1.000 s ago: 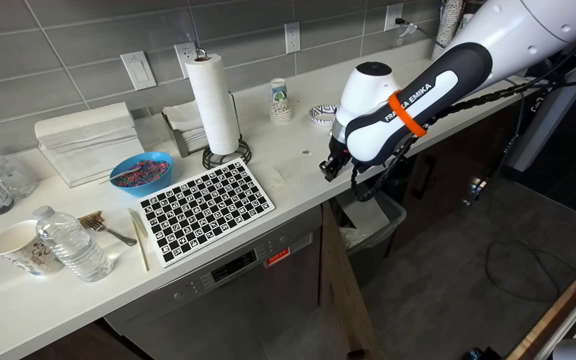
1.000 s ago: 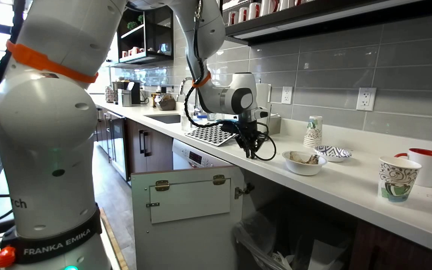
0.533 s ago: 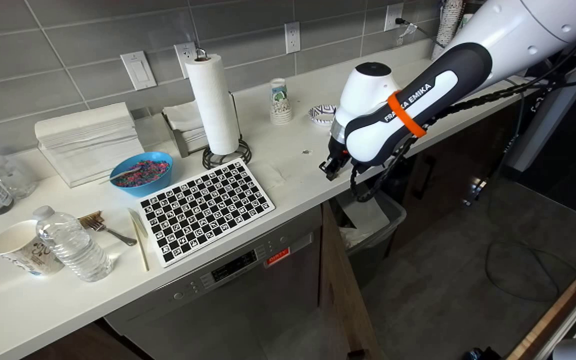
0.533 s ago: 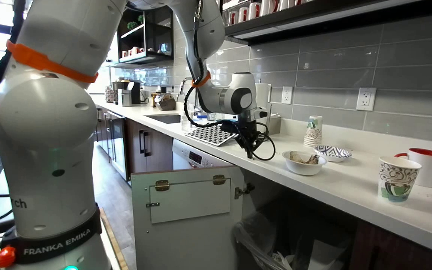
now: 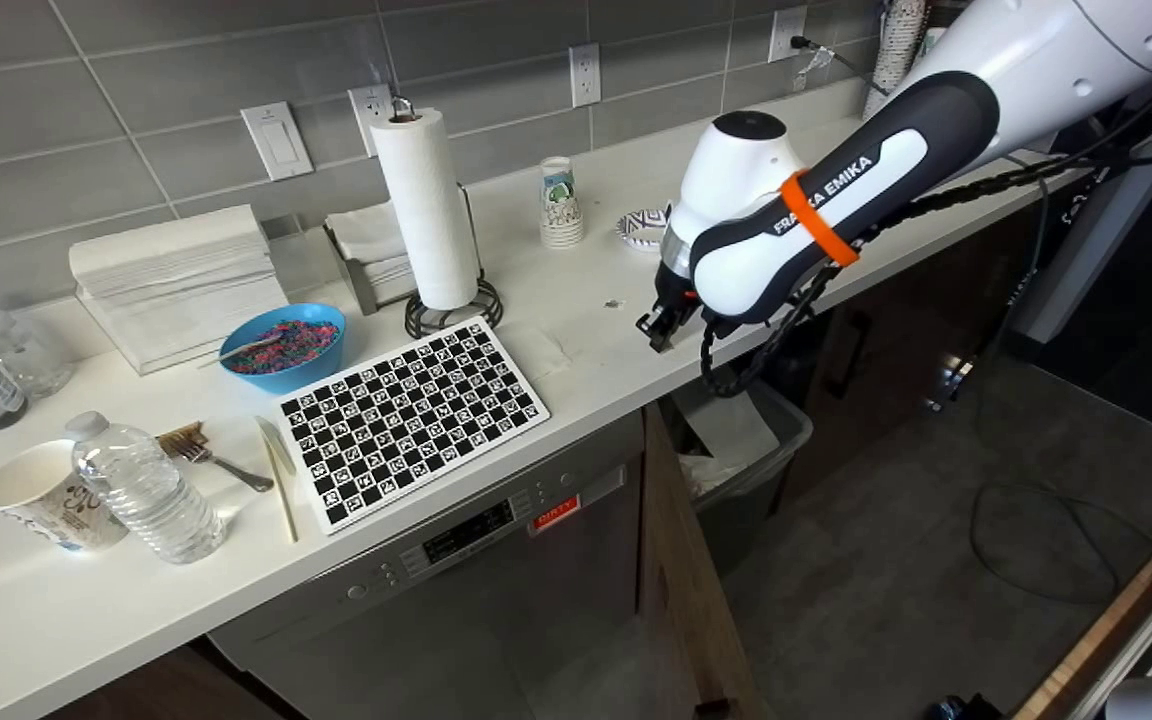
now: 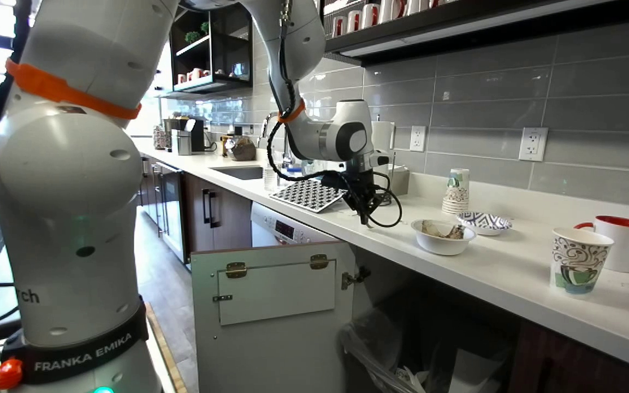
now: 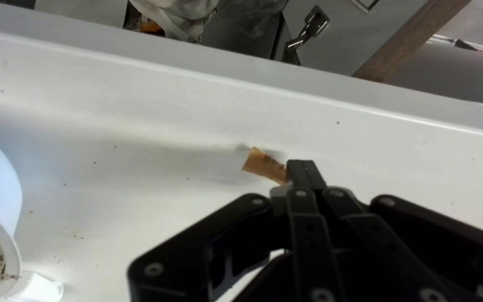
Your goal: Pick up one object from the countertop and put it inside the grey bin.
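Observation:
My gripper (image 7: 306,167) has its two fingers together just above the off-white countertop (image 7: 141,126), near its front edge. A small brown scrap (image 7: 262,165) sticks out to the left of the fingertips in the wrist view. It looks pinched, though its inner end is hidden behind the fingers. In both exterior views the gripper (image 5: 658,338) (image 6: 366,218) is low over the counter, and the scrap is too small to make out clearly there. The grey bin (image 5: 786,455) stands below the counter in the open cabinet. It holds a clear liner and some waste, also visible in an exterior view (image 6: 372,352).
A white bowl with food remains (image 6: 445,245) stands close to the gripper, with a patterned bowl (image 6: 484,222), a paper cup (image 6: 579,267) and a mug (image 6: 623,245) beyond. The open cabinet door (image 6: 276,305) juts out beside the bin. A checkered board (image 5: 416,425) lies on the counter.
The fingers have closed at the counter over the last second. The gripper and arm have then risen slightly. The other objects have not moved.

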`<state>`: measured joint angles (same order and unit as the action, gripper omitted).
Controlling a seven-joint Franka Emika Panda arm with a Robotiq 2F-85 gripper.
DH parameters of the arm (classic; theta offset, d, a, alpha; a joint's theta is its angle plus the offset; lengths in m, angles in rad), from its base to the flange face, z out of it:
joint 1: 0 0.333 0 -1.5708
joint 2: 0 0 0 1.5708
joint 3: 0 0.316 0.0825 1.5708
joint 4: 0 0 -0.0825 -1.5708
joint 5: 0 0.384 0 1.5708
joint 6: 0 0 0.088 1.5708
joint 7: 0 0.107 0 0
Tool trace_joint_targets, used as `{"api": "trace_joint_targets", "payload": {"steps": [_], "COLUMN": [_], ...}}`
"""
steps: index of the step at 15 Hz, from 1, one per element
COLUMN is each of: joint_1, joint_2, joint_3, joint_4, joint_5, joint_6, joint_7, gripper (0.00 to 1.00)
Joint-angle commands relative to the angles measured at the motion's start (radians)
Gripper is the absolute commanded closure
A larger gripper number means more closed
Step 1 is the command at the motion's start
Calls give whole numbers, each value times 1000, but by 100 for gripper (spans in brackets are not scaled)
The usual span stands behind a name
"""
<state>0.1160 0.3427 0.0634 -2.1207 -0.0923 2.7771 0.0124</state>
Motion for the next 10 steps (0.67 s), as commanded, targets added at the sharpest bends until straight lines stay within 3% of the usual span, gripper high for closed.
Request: {"api": "trace_joint_targets", "payload": {"steps": [1, 6, 10], "joint_1": [21, -3, -6], "joint_2": [-47, -87, -185], "joint_3": [-21, 22, 66], "joint_4": [-29, -59, -157], "joint_5": [-34, 6, 17], "joint_6": [-6, -16, -40], "joint_7": [26, -37, -111], "gripper": [100, 100, 100]}}
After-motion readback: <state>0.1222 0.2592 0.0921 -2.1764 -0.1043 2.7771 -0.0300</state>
